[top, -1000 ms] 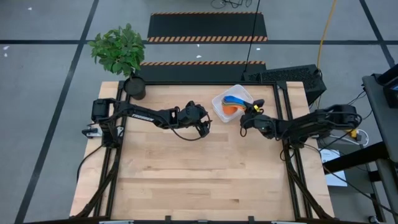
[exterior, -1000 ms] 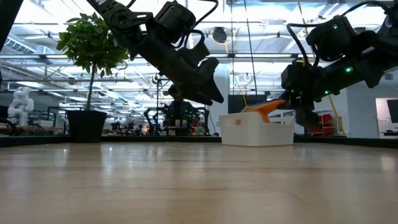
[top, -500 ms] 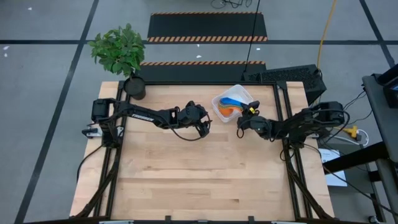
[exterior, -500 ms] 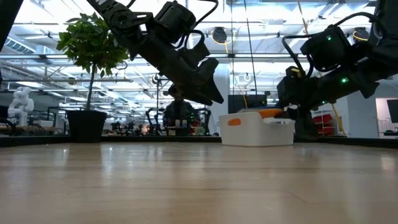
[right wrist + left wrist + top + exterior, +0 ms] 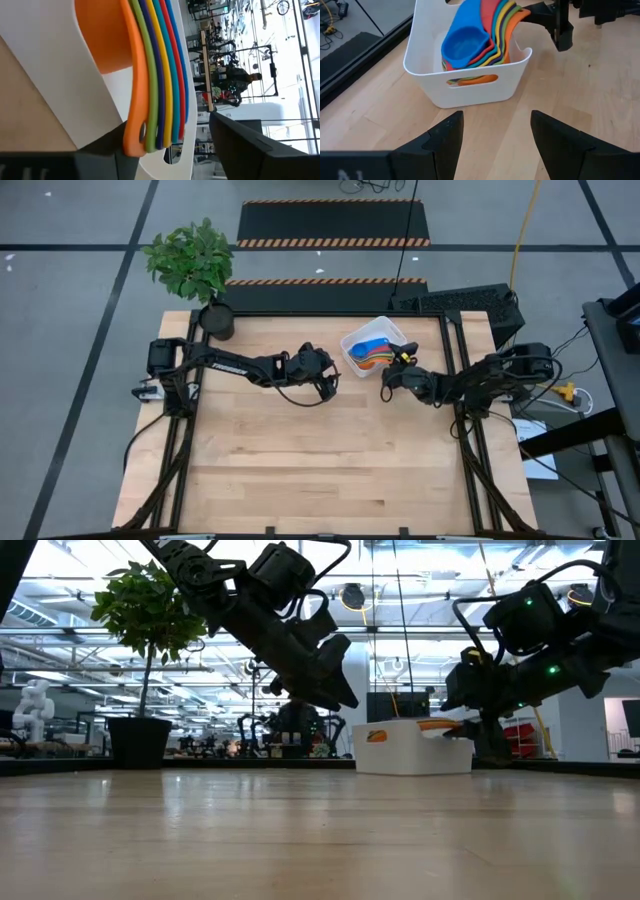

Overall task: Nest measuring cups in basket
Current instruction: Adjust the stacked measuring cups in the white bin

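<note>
- Release step: the right gripper [image 5: 392, 383] stood with its jaws spread, holding nothing, the handles of the nested coloured plastic measuring cups [image 5: 479, 37] between and just ahead of them.
- The stack sat inside the small white rectangular plastic basket [image 5: 470, 92], blue cup on top.
- Next move, I judged: back the right gripper away without catching the handles.
- The left gripper [image 5: 495, 132] waited, jaws parted and empty, the basket just ahead of them.
- Count: 1 basket; 7 cups, probably — edges overlapped.

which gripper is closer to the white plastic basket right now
Right. The right gripper sits just beside the white plastic basket, by the cup handles; the left gripper hovers farther off over the table.
</note>
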Available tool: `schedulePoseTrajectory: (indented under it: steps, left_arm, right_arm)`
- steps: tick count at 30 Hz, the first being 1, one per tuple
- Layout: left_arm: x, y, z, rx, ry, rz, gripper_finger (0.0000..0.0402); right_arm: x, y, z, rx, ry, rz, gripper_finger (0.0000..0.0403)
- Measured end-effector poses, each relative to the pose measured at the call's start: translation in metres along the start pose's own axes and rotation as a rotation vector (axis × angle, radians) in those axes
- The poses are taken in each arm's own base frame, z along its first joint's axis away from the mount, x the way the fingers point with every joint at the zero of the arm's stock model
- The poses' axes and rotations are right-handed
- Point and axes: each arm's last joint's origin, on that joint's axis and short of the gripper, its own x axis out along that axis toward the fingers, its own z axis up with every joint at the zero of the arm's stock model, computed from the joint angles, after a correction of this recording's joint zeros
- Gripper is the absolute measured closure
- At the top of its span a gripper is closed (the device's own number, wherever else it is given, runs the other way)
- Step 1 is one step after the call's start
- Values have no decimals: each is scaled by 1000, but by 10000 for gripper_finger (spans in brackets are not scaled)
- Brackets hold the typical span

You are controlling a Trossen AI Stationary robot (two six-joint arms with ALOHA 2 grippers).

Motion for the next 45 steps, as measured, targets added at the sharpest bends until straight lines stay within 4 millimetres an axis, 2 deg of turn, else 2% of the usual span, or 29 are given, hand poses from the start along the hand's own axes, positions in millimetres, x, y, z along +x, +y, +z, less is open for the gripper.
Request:
schedulePoseTrajectory:
  steps: [7,16,28,45]
  left_arm:
    - [0,0,0,0,1,0,167]
    - [0,0,0,0,1,0,167]
    - [0,0,-1,2,11,1,167]
    - [0,-1,-1,-3,20,-47,167]
  right_arm:
    - [5,-4,-4,9,33,-16,151]
    - [11,-22,-12,84,58,-67,112]
    - [13,-25,-22,55,163,-75,110]
    - [9,-25,-29,223,214,-67,85]
